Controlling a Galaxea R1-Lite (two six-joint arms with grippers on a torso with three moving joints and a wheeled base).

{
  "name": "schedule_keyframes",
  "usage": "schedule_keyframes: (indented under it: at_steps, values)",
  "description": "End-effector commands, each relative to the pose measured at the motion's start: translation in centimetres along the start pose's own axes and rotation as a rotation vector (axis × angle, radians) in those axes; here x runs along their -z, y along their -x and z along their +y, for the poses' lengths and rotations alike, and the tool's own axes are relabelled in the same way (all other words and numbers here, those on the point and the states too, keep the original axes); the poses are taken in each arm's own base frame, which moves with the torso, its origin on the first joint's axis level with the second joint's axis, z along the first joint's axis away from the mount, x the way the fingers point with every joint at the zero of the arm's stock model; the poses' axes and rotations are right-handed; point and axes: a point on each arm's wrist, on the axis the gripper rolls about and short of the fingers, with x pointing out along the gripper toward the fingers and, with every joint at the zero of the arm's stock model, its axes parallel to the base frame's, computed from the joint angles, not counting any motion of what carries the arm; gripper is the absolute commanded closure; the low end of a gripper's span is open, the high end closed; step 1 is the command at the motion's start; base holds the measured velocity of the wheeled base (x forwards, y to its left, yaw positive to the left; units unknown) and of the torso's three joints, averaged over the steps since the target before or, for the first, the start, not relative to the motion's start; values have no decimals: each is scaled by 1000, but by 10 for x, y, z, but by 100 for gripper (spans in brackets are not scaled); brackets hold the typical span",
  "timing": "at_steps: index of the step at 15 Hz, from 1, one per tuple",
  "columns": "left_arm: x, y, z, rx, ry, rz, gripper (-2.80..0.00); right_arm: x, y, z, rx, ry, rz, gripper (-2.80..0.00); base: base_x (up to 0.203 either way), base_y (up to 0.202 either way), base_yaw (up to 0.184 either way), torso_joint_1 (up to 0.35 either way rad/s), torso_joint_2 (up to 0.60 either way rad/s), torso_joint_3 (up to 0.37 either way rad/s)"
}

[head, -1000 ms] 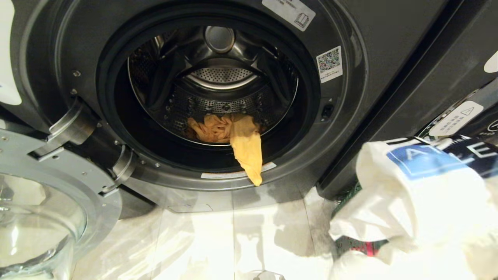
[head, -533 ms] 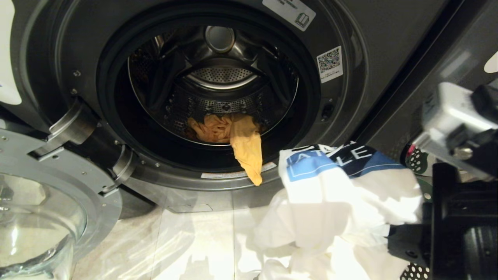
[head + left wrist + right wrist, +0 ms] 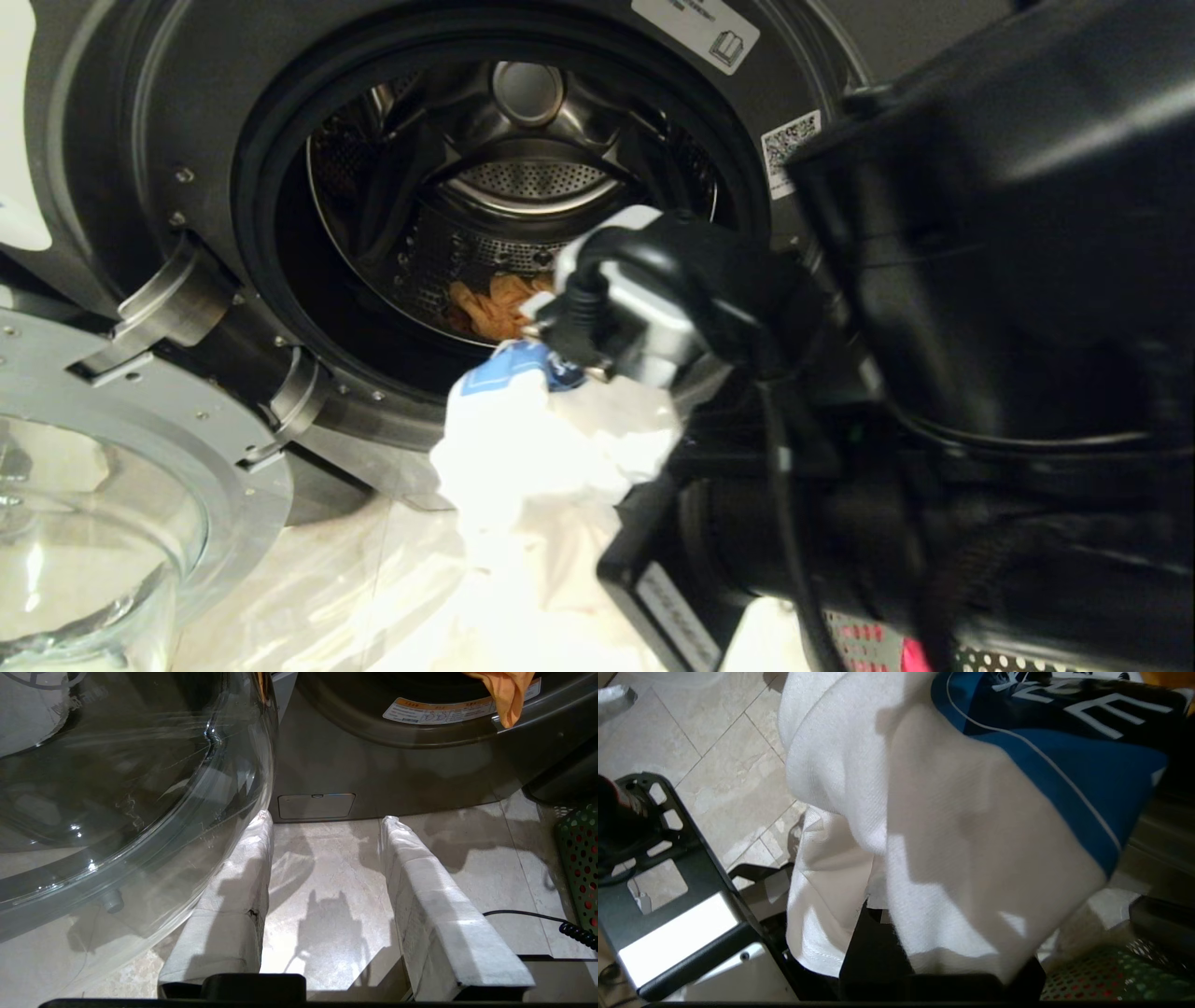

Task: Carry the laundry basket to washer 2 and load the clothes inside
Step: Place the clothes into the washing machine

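In the head view, washer 2 [image 3: 168, 140] filled the upper left and centre of the frame with its round opening uncovered, and its glass door [image 3: 84, 523] stood swung out at the lower left. A mustard-yellow garment [image 3: 490, 303] lay at the bottom of the drum [image 3: 523, 177], just behind the opening's lower edge. The right arm [image 3: 980, 280] reached in from the right side of the frame and blocked much of it. The right gripper [image 3: 551, 359] sat near the centre, low in front of the opening, closed on a white garment [image 3: 532, 457] with a blue printed patch; the cloth hung down from it toward the tiled floor [image 3: 308, 597]. A strip of the laundry basket [image 3: 854, 639] showed at the bottom right, under the arm.

In the left wrist view, the left gripper [image 3: 327, 826] hung low over the floor at the centre of the frame, its two padded fingers [image 3: 420, 882] parted about halfway with nothing between them. The glass door took up the upper left, the yellow garment drooped over the washer's rim at the top right, and the green basket's edge stood at the far right.

In the right wrist view, the white garment covered the centre and right of the frame, hiding the gripper's fingers. The basket's perforated wall showed at the lower right.
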Motion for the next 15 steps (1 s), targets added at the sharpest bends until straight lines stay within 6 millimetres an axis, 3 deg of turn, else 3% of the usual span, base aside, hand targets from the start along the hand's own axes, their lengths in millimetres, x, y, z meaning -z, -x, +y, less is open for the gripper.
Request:
schedule_keyframes:
  at_steps: [1, 5, 11, 13, 15]
  values:
    - [0, 0, 0, 1, 0, 2, 0, 1, -48, 13, 4, 14, 52, 0, 0, 0, 0, 0, 0, 0]
    - [0, 0, 0, 0, 0, 2, 0, -15, -114, 8, 190, -25, 12, 0, 0, 0, 0, 0, 0, 0]
    - [0, 0, 0, -1, 0, 2, 0, -6, -191, -91, 608, -183, -86, 0, 0, 0, 0, 0, 0, 0]
    - [0, 0, 0, -1, 0, 2, 0, -7, -205, -105, 658, -219, -192, 0, 0, 0, 0, 0, 0, 0]
    - [0, 0, 0, 0, 0, 1, 0, -12, -209, -113, 692, -141, -256, 0, 0, 0, 0, 0, 0, 0]
